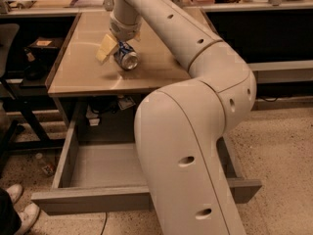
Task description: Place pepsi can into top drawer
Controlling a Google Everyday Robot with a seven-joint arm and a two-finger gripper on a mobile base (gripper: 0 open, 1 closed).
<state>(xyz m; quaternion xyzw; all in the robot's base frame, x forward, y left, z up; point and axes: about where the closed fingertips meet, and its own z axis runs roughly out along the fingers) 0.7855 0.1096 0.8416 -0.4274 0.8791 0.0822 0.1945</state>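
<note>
Pepsi can [127,58], a small blue aluminium cylinder with white markings and a silver end facing the camera, lies on its side on the flat beige table [78,75], towards the near half of it. Directly over the can's upper left hangs the pale yellow end effector [116,48] of the bulky white robot arm [195,146]; it is fully open. Below the table, the wide shallow grey metal top drawer [88,199] stands pulled out, its long front panel nearest the camera. White shoes [19,207] show at the lower left.
</note>
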